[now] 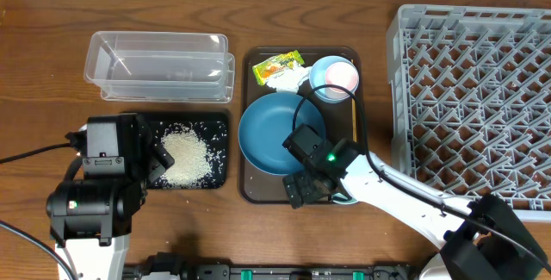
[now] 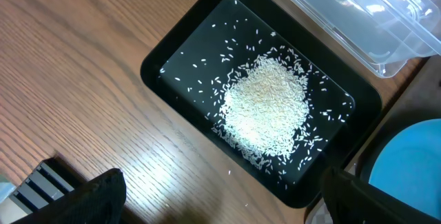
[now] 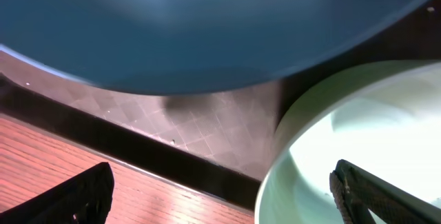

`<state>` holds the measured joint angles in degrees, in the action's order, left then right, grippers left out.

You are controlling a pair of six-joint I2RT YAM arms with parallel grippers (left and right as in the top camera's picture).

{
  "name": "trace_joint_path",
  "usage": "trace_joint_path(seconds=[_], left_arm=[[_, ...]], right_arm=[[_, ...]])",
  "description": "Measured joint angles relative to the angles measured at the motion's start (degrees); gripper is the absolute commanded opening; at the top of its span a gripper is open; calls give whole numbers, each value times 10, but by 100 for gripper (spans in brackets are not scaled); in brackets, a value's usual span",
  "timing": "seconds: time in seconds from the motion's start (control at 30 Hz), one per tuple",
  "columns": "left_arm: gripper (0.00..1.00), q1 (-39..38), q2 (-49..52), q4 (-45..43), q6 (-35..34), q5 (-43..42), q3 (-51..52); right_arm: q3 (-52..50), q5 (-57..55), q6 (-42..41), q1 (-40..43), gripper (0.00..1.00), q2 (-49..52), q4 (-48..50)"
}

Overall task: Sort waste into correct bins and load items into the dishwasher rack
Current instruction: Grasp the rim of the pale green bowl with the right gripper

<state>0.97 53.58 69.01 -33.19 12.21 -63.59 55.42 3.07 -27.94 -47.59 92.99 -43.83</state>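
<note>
Rice (image 1: 183, 159) lies in the black tray (image 1: 221, 127), left of the brown serving tray (image 1: 247, 190): that portion appears done. Wrapper (image 1: 277, 66), tissue (image 1: 291, 77) and dark-blue bowl (image 1: 274, 132) sit on the serving tray; the dishwasher rack (image 1: 473, 99), right of it, shows no load. Right gripper (image 3: 227, 203), jaws spread, hovers over the serving tray's near edge, mint-green bowl (image 3: 358, 155) just beneath. Left gripper (image 2: 227, 207), also spread, hangs left of it, above the rice.

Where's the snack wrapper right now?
Overhead view: the snack wrapper lies in the far-left corner of the brown tray, beside the white tissue, just beyond the dark-blue bowl.
</note>
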Motion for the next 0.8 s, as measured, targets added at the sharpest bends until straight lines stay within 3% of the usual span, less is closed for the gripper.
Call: trace_joint_path(seconds=[0.47, 0.6, 0.8], left_arm=[[92, 0, 0, 0, 0, 0, 0], [93, 0, 0, 0, 0, 0, 0], [92, 0, 0, 0, 0, 0, 0]], right_arm=[[-23, 0, -1, 0, 99, 0, 27], [-28, 0, -1, 0, 91, 0, 33], [-32, 0, -3, 0, 88, 0, 43]])
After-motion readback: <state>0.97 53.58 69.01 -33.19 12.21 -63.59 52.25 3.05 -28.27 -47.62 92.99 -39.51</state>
